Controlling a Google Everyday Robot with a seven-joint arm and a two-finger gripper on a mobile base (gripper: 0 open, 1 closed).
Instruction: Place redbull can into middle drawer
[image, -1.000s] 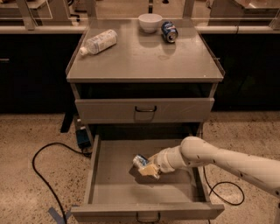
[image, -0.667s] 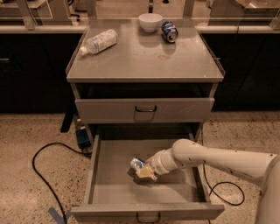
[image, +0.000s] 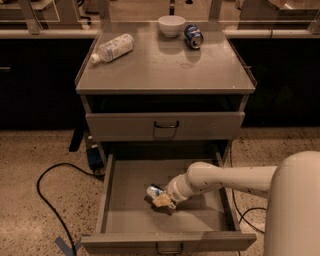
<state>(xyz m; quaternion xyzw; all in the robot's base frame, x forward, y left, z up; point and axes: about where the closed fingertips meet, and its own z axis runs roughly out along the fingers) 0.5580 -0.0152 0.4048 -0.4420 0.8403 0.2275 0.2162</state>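
Room, camera view: speckled floor, grey cabinet, middle drawer pulled open.
Gripper: gripper inside the drawer, reaching from the right, clamped on the can.
Can: redbull can at its left tip, tilted, just over the drawer bottom.

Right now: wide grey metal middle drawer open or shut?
Open: wide grey metal middle drawer is pulled out, floor visible; the claw sits inside it, holding the slim silver-and-blue can.

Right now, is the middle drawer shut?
No, the middle drawer stands pulled out, with the gripper holding the redbull can inside it.
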